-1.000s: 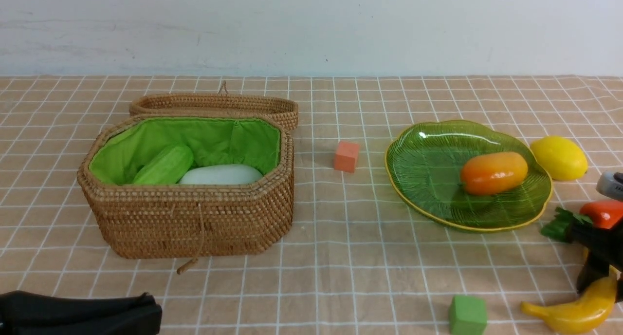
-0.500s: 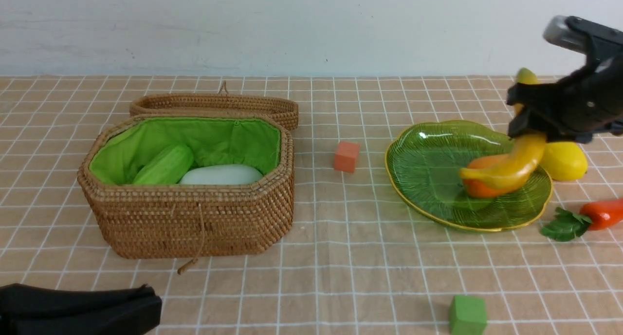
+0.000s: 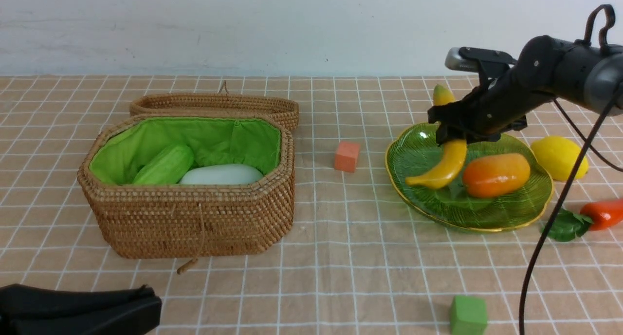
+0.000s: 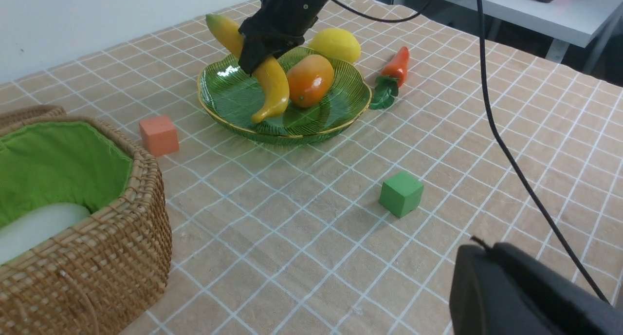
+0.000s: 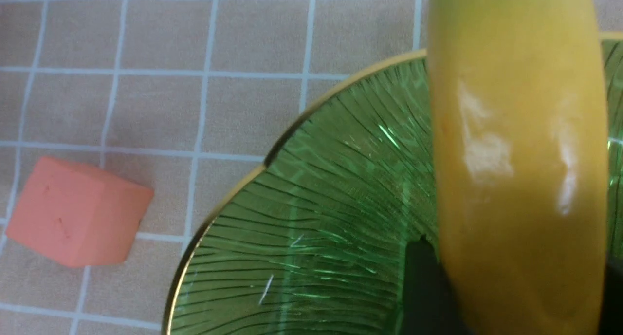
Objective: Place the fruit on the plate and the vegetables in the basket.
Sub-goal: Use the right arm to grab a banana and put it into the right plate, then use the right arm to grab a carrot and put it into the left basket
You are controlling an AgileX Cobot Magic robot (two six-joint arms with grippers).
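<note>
Since half a second ago, the right end effector (image 3: 455, 125) has been carrying the banana (image 3: 445, 164) leftward across the plate (image 3: 413, 147), from in front of the mango (image 3: 495, 174) to the bare glass on its left.

At the near edge of the counter (image 3: 350, 262), the left end effector (image 3: 152, 307) is hovering with its fingers pressed together, holding nothing. Near the front right, the green cube (image 3: 467, 315) is sitting alone, with a black cable (image 3: 550, 228) hanging down beside it. Farther in on the left, the wicker basket (image 3: 194, 223) is standing open, holding the pale green gourd (image 3: 165, 165) and the white radish (image 3: 221, 174) side by side against the green lining. Its lid (image 3: 214, 103) is lying just behind it. The orange cube (image 3: 346, 156) is resting between the basket and the plate.

On the right, the pepper (image 3: 601, 213) is lying on the cloth just beside the plate's near right rim, leaves pointing toward it. The mango is lying inside the plate. The right end effector is clamping the banana around its upper half, so the fruit is hanging tilted with its lower tip down by the plate's left side; whether the tip is touching the glass cannot be told. The lemon (image 3: 558, 157) is sitting on the cloth just beside the plate's far right rim.
</note>
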